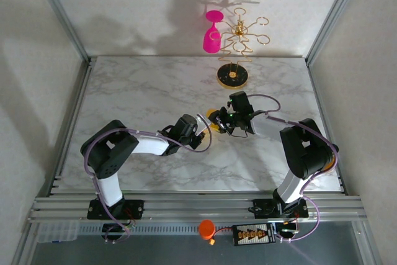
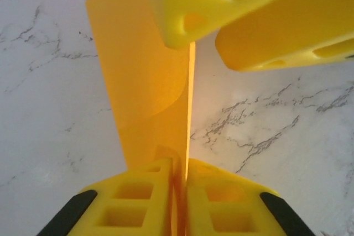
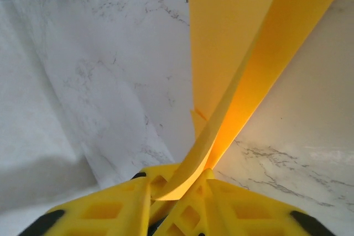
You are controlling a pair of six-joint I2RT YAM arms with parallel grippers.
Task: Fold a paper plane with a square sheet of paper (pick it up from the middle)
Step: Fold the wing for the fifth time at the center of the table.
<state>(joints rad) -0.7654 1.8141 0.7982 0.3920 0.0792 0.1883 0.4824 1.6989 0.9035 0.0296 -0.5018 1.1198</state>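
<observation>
while in still-closing left jaws, folded paper [image 2: 144,81] between seemingly parted right jaws; pink glass [image 1: 212,38] beyond

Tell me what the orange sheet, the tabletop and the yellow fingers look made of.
Orange sheet: thin matte paper; it curls and light glows through it. Tabletop: white, grey-veined marble look, smooth, maybe laminate. Left fingers: yellow plastic, probably printed, matte, with square pockets.

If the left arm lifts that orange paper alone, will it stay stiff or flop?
Probably floppy: the orange paper bows above the right fingers. Its fold may stiffen it lengthwise. Likely very light; its edge looks thin.
</observation>
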